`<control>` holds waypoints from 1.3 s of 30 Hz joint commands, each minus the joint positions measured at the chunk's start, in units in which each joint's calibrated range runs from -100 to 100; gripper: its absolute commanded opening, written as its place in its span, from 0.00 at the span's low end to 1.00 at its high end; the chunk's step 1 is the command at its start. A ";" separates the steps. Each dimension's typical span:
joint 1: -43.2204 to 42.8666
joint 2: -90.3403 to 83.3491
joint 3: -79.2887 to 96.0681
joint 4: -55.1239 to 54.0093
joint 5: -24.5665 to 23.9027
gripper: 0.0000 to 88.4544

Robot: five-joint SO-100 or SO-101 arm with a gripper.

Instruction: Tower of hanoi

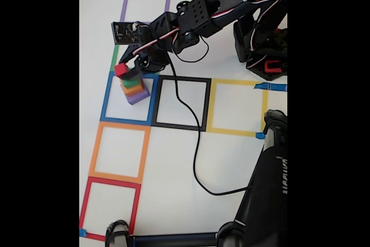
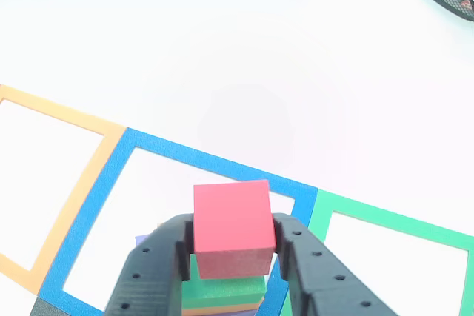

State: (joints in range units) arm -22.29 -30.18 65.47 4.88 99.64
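Red block [image 2: 231,227] clamped in tool [image 2: 231,257]; fixed view shows full stack [image 1: 134,88].

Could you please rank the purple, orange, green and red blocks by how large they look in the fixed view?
1. purple block
2. orange block
3. green block
4. red block, held by the gripper; it sits highest, so its rank is less certain.

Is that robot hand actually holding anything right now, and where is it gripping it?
Yes: the hand grips the red block by its two opposite side faces, atop the stack.
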 commanded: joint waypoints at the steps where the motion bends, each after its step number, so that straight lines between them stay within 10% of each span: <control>1: -0.33 -1.27 0.98 -1.80 0.36 0.03; 39: 0.05 -3.85 4.44 -8.28 0.36 0.29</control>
State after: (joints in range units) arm -22.18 -30.69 70.87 -2.38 99.64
